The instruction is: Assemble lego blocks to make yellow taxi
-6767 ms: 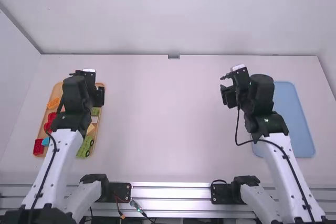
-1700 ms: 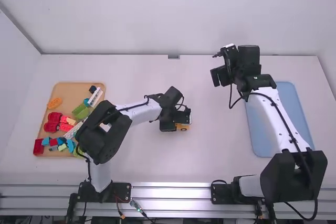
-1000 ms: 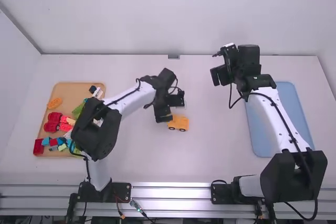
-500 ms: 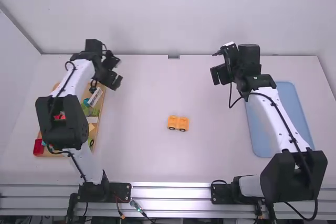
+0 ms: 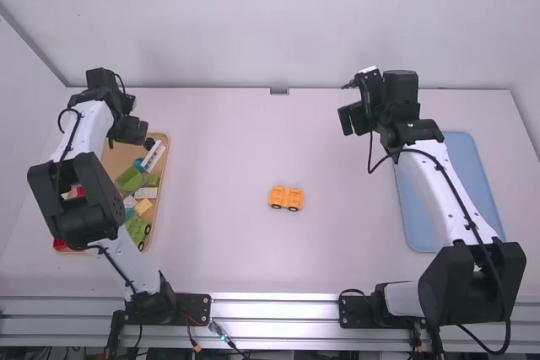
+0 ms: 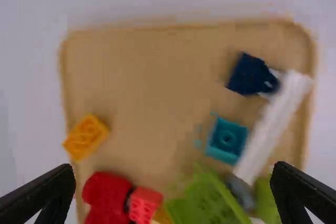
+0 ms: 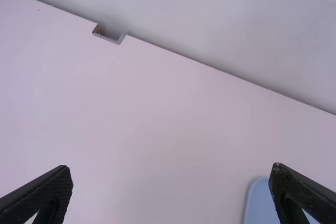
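Observation:
Over the far part of the parts tray is my left gripper (image 5: 128, 126); the left wrist view shows the left gripper (image 6: 174, 174) open, with tray pieces beyond its spread fingers. An orange-yellow wheeled piece (image 5: 286, 198), two blocks side by side, stands alone mid-table. In the tray lie an orange brick (image 6: 86, 137), a teal brick (image 6: 227, 140), a dark blue piece (image 6: 251, 75), a long white piece (image 6: 273, 124), red pieces (image 6: 105, 196) and green pieces (image 6: 206, 200). High over the table's right side, my right gripper (image 5: 354, 119) is still; in its wrist view the right gripper (image 7: 171, 176) is open and holds nothing.
The wooden tray (image 5: 163, 176) sits at the table's left, partly under the left arm. On the right a flat blue tray (image 5: 419, 221) lies partly beneath the right arm. A wall rises behind the table's far edge, where a small bracket (image 5: 279, 91) sits.
My left gripper has left the orange-yellow wheeled piece at mid-table and swung left, over the tray. Compared with the oldest frame, that piece is new there. The right arm has lately kept still.

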Controlling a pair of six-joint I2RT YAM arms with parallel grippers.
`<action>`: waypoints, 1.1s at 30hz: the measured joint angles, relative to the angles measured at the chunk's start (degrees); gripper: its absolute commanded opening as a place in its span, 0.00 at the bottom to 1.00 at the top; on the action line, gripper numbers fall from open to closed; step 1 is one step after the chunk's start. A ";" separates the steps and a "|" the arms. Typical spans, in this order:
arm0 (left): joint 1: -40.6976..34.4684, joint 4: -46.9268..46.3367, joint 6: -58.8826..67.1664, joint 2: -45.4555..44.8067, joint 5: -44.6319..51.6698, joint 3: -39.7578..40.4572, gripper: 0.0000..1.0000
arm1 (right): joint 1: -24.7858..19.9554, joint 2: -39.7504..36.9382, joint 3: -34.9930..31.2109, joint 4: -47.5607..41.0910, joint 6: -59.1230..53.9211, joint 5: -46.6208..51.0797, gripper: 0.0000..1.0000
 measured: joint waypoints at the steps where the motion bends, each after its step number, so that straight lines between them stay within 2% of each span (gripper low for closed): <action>1: 0.37 1.92 -3.04 0.00 -2.43 0.00 0.99 | 0.00 -0.02 0.00 0.33 0.11 0.04 0.99; 4: 1.42 1.77 -9.77 0.00 -5.27 0.00 0.99 | 0.00 -0.02 0.02 0.44 -0.04 0.00 0.99; 17: 11.45 -17.86 -46.53 -0.13 -0.61 -2.47 0.99 | 0.00 -0.02 0.00 0.79 -2.62 0.02 0.99; 21: 13.77 -17.07 -52.15 -0.24 -0.66 -5.25 0.99 | 0.00 0.00 0.00 0.81 -2.99 0.04 0.99; 25: 14.29 -12.17 -54.01 -0.26 0.24 -10.54 0.89 | 0.00 -0.02 0.02 0.81 -3.02 0.00 0.99; 26: 14.27 -11.65 -53.92 -0.26 0.46 -11.04 0.89 | 0.00 -0.02 0.00 0.81 -3.06 0.00 0.99; 28: 14.23 -8.70 -52.98 -0.26 1.95 -13.38 0.75 | 0.00 -0.02 0.02 0.76 -3.10 0.00 0.99; 30: 14.19 -6.75 -52.41 -0.26 2.71 -14.67 0.73 | 0.00 -0.02 0.00 0.79 -3.08 0.02 0.99; 33: 14.19 -4.24 -52.28 -0.26 3.63 -16.04 0.64 | 0.00 0.00 0.02 0.79 -3.08 0.02 0.99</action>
